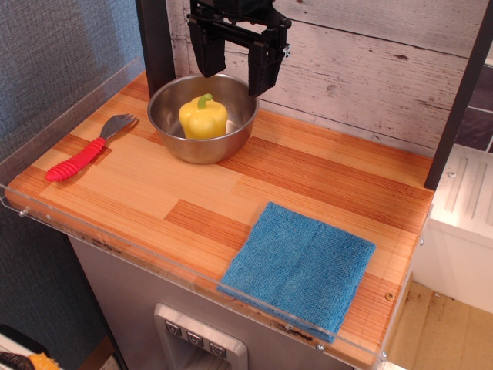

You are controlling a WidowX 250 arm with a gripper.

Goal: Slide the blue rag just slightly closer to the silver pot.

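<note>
The blue rag (299,266) lies flat at the front right of the wooden table, a fold seam running across it, its front edge at the table's front lip. The silver pot (203,118) stands at the back left with a yellow bell pepper (203,117) inside. My black gripper (235,65) hangs above the pot's back rim, open and empty, its two fingers spread wide. It is far from the rag.
A grey fork with a red ribbed handle (86,150) lies left of the pot. A clear plastic rim (192,281) edges the table. A black post (157,46) stands behind the pot and another (461,100) at the right. Bare wood lies between pot and rag.
</note>
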